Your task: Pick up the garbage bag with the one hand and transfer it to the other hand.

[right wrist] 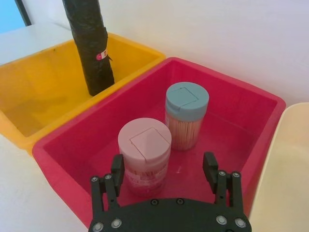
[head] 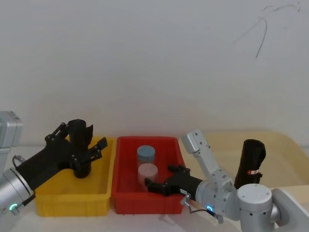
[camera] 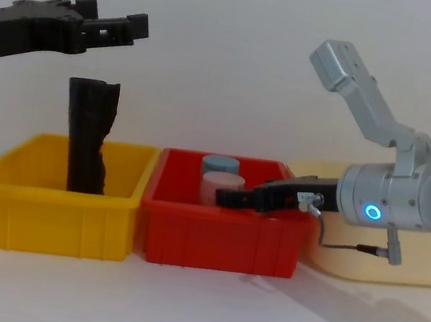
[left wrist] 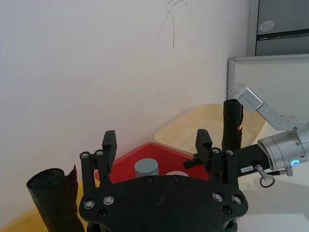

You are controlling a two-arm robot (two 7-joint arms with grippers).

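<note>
The left claw (head: 101, 147) hangs open, high over the yellow bin (head: 48, 200), just beside the ragged-topped black roll (head: 79, 145) standing there. The red bin (head: 126, 200) holds a blue-lidded jar (head: 146, 154) and a pink-lidded jar (head: 147, 171). The right claw (head: 159, 178) hovers low over them, also open. The garbage bag (head: 251, 157) stands upright at the far right, probably in the cream tray (head: 285, 150), though its foot is hidden behind the right arm. To grasp it well, the left claw should cross above the bins, grip the bag low and leave its top free for the right claw.
</note>
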